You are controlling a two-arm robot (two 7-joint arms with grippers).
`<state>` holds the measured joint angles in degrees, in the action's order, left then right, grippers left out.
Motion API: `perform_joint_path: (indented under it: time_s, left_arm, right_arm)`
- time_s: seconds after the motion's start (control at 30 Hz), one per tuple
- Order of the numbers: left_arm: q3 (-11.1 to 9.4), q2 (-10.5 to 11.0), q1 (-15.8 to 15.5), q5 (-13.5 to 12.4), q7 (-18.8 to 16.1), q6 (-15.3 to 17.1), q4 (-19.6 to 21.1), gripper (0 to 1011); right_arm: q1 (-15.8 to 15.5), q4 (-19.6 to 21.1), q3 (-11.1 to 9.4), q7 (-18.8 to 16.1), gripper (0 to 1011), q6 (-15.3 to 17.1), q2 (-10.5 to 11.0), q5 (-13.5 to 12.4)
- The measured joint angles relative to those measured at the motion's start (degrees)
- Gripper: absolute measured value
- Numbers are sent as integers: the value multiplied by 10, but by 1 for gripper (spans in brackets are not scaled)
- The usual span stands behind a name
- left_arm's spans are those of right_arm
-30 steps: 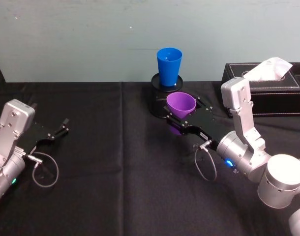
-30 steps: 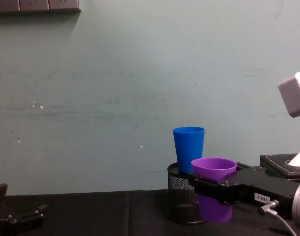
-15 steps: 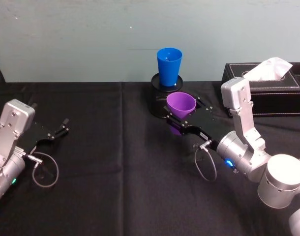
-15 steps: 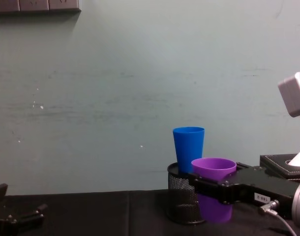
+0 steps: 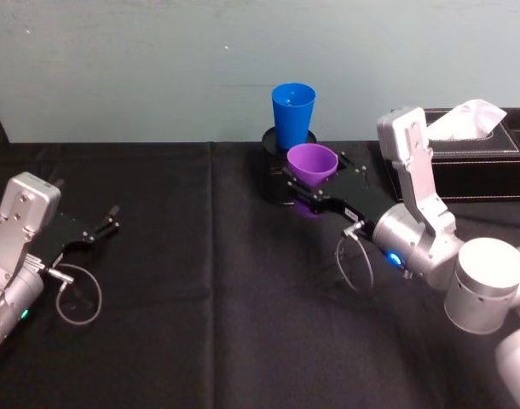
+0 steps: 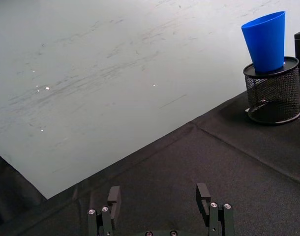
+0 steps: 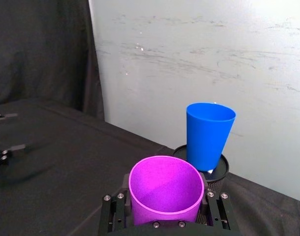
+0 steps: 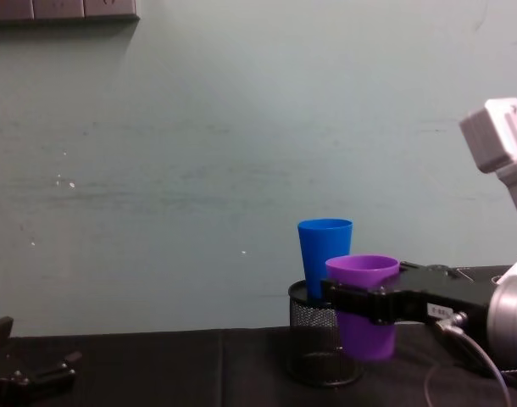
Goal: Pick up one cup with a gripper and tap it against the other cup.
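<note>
Clamping the purple cup from both sides just below its rim, the jaws of the right gripper are closed against its wall and carry it upright, rim up. In the chest view its base appears to hang clear of the desk.

The blue cup stands beyond the purple cup, farther from the robot and a little to its left. It is upright on top of the black mesh pen holder, so its rim sits higher than the purple one. The two cups' long axes run parallel, both vertical. They are near each other but seem apart.

My reading is that the tap calls for a short push forward and slightly left, meeting the blue cup's lower wall gently enough not to knock it off its perch.

The left gripper rests low over the desk well to the left, jaws spread and empty.
</note>
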<state>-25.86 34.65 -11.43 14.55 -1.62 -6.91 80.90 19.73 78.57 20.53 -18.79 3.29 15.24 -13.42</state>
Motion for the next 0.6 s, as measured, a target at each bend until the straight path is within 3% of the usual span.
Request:
perform_joint_path:
  time_s: [0.6]
  left_arm:
    - [0, 0, 0, 0, 0, 0, 0, 1000]
  right_arm:
    - [99, -123, 7, 13, 748, 15, -58, 23]
